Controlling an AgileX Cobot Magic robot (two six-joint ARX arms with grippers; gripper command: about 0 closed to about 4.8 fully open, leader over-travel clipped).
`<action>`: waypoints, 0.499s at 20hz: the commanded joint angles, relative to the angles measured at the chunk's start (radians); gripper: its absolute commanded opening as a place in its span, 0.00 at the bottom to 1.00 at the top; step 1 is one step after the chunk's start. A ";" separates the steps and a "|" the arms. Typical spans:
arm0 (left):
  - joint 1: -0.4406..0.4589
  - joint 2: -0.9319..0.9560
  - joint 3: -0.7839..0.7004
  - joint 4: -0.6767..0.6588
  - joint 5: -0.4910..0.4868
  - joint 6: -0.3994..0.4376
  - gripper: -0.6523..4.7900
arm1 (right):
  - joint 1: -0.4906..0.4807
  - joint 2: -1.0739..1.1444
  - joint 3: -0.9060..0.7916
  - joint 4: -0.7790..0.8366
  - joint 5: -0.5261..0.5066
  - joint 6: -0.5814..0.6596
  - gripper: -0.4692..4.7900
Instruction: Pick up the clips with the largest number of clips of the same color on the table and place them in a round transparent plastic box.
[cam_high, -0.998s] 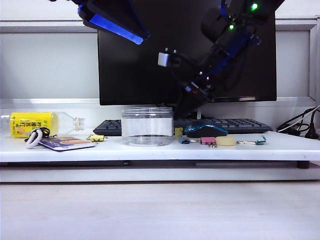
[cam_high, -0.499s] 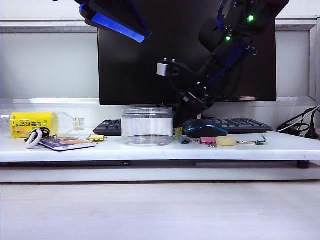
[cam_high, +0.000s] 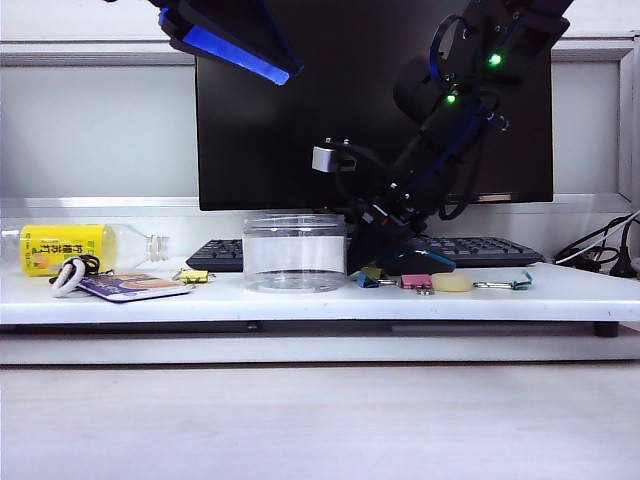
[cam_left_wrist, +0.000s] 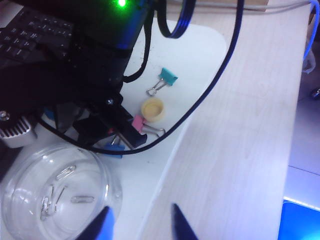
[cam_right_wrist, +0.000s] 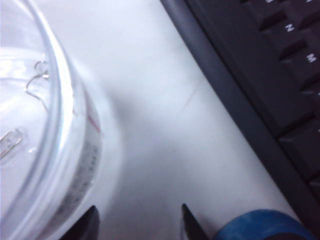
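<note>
Pale-yellow binder clips: two visible in the exterior view. One (cam_high: 194, 275) lies on the white shelf (cam_high: 300, 300) left of the jar, near the card; the other (cam_high: 372, 272) sits just right of the jar, low beside the mouse (cam_high: 410, 262), partly hidden by the right arm. Judged light, stiff sheet-metal bodies with springy thin wire handles; smooth and apt to skid on the shelf. Best taken across the folded body, not by the wires, which would swivel.

Round transparent plastic box (cam_high: 295, 252): upright, open-topped, centre of shelf, in front of the keyboard (cam_high: 470, 248). Thin clear wall, judged light and easy to nudge. Wire paper clips (cam_left_wrist: 65, 172) lie on its floor; no yellow clip seen inside.

Right gripper (cam_right_wrist: 139, 220): low over bare shelf between jar wall and keyboard edge, jaws partly open, nothing between them.

Left gripper (cam_left_wrist: 140, 225): held high above the jar's near side, jaws partly apart, empty.

Not wanted: pink clip (cam_left_wrist: 138, 123), teal clip (cam_left_wrist: 167, 77), blue clip (cam_left_wrist: 114, 147), round cream cap (cam_left_wrist: 152, 109), yellow-labelled bottle (cam_high: 70, 247).
</note>
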 joint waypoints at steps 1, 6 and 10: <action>-0.001 -0.002 0.004 0.005 0.003 0.001 0.42 | 0.002 0.000 0.004 0.013 0.020 0.005 0.35; -0.001 -0.002 0.004 0.005 0.003 0.001 0.42 | 0.001 0.000 0.004 0.010 0.042 0.012 0.34; -0.001 -0.002 0.004 0.005 0.003 0.001 0.42 | 0.002 -0.001 0.004 0.002 0.048 0.045 0.34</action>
